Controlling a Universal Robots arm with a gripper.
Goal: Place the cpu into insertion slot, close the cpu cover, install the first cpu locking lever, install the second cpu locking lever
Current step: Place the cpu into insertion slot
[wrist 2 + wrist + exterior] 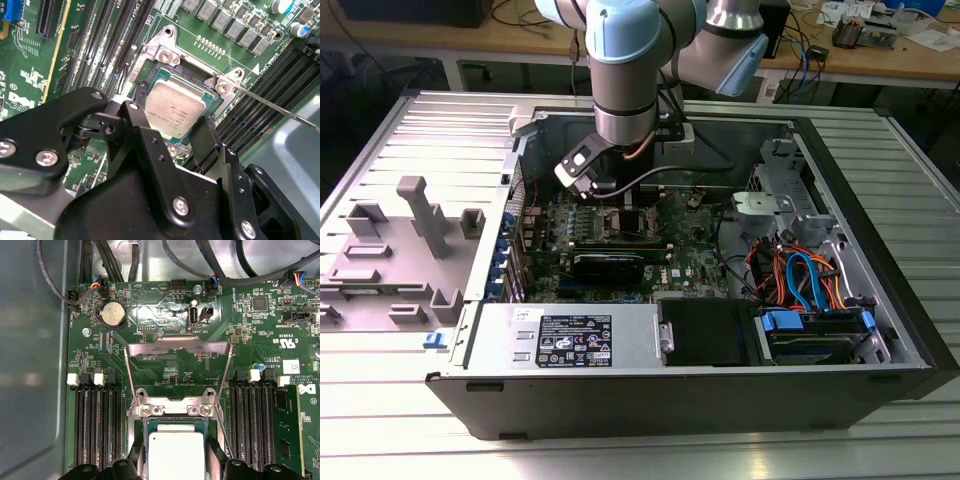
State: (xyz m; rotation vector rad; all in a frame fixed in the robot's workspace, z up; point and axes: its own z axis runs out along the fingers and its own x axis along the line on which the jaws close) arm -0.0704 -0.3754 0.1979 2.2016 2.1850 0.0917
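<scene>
Green board (240, 315): memory slots (95, 425) flank the cpu (176, 455) the hand (175, 126) seemingly grips.

The cpu (176, 111) is silver-grey, the circuit board (35, 75) green, the pincer (178, 131) black.

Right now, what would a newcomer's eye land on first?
In the exterior view, the arm reaches down into the open computer case. In the second wrist view, the gripper sits right at the silver cpu over the insertion slot. In the first wrist view, the cpu cover stands flipped open, off the cpu.
</scene>
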